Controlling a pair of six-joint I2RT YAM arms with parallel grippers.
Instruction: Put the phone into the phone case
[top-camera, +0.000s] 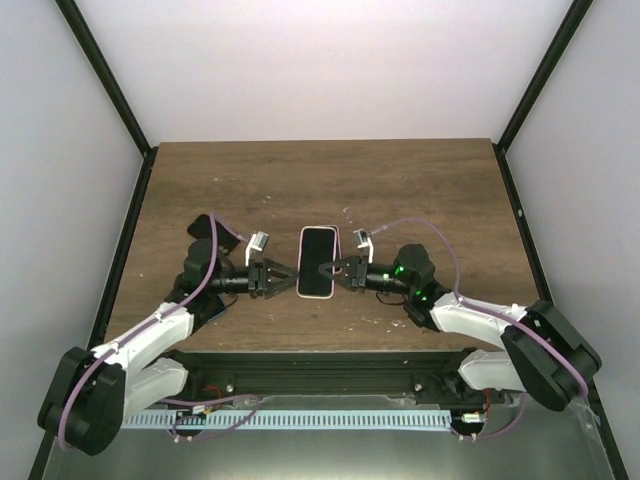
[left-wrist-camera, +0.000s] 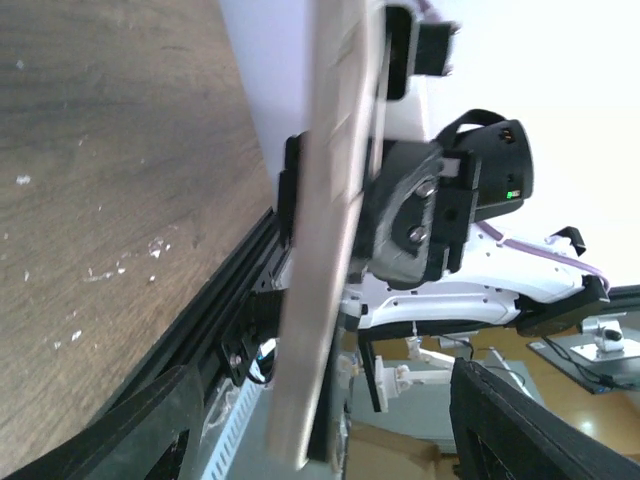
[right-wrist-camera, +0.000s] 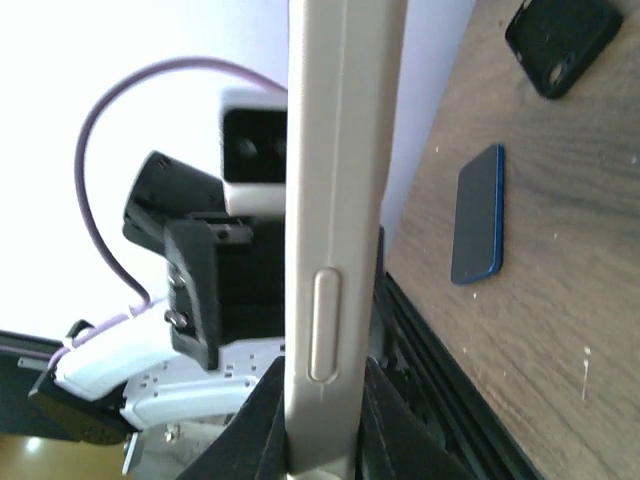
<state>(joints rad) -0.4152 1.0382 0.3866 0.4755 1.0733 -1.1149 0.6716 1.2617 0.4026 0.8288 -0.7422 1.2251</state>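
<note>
A beige-pink phone case (top-camera: 301, 272) with a black-screened phone (top-camera: 318, 260) inside its rim is at the table's centre, between both grippers. My right gripper (top-camera: 338, 268) is shut on the case's right long edge. In the right wrist view its fingers (right-wrist-camera: 262, 425) clamp the case (right-wrist-camera: 340, 150) just below a side button. My left gripper (top-camera: 285, 277) is at the case's left edge. In the left wrist view its fingers (left-wrist-camera: 150, 420) stand wide apart, with the blurred case edge (left-wrist-camera: 330, 200) between them and untouched.
A blue phone (right-wrist-camera: 476, 215) lies flat on the wooden table (top-camera: 420, 190), with a black case (right-wrist-camera: 560, 40) beyond it; in the top view the black case (top-camera: 203, 226) shows by the left arm. A black rail (top-camera: 330, 360) runs along the near edge.
</note>
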